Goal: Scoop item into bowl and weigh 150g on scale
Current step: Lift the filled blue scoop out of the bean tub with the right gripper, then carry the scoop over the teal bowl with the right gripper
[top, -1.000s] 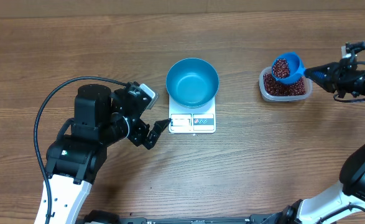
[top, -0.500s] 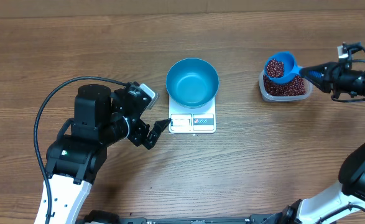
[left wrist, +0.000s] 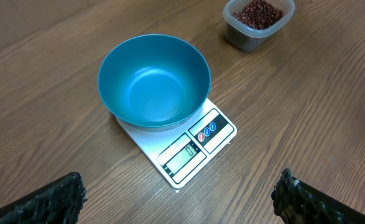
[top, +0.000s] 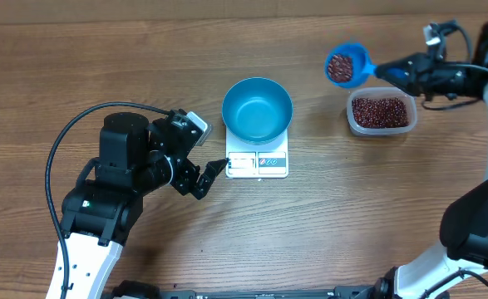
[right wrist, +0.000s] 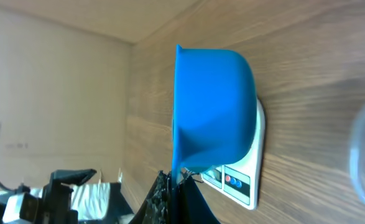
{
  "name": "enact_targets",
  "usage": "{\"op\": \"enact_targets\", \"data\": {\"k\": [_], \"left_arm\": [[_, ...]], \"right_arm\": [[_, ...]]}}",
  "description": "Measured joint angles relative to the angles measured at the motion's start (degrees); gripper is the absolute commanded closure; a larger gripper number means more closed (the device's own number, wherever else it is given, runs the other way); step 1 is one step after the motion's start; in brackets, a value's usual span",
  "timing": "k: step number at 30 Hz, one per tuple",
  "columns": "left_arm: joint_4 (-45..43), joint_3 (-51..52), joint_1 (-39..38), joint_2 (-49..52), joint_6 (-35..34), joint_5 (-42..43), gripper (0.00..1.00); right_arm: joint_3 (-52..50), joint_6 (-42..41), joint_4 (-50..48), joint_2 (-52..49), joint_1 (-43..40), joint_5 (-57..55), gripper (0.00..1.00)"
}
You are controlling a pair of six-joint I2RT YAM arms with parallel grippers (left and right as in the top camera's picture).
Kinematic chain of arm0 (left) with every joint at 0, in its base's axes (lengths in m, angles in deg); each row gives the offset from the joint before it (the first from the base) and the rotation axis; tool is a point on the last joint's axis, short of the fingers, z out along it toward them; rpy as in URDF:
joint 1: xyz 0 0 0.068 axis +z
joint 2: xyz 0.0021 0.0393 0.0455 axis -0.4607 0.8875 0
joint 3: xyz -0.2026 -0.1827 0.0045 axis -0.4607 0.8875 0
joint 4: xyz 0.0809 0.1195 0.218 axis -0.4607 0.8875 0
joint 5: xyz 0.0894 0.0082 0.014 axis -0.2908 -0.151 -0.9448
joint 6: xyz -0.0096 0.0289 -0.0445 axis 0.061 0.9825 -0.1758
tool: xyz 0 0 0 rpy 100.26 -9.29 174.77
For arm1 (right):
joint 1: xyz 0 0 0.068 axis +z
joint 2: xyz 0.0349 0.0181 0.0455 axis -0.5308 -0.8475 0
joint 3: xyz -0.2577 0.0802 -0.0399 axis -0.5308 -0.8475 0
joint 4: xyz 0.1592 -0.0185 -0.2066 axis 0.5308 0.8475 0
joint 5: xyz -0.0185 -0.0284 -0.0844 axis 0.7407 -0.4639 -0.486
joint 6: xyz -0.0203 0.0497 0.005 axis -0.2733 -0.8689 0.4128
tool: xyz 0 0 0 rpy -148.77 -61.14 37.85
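The right gripper [top: 403, 71] clamps the loaded scoop [top: 360, 58] just right of the bowl [top: 257, 110] on its scale [top: 258, 164]; any tilt could spill beans [top: 338, 67] short of it; the left gripper [top: 209, 176] gapes empty, bowl's lower left.
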Motion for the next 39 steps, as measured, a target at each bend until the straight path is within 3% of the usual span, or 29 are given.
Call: {"op": "enact_targets", "data": {"k": [10,23,39], "left_arm": [[0.0,0.0,0.0,0.0,0.0,0.0,0.0],[0.0,0.0,0.0,0.0,0.0,0.0,0.01],[0.0,0.0,0.0,0.0,0.0,0.0,0.0]], "right_arm": [[0.3,-5.7,-4.0,0.0,10.4,-5.7,0.96],[0.3,-7.1,-5.6,0.0,21.7,-13.1,0.96],[2.1,-7.1,-7.8,0.0,31.6,-32.5,0.96]]}}
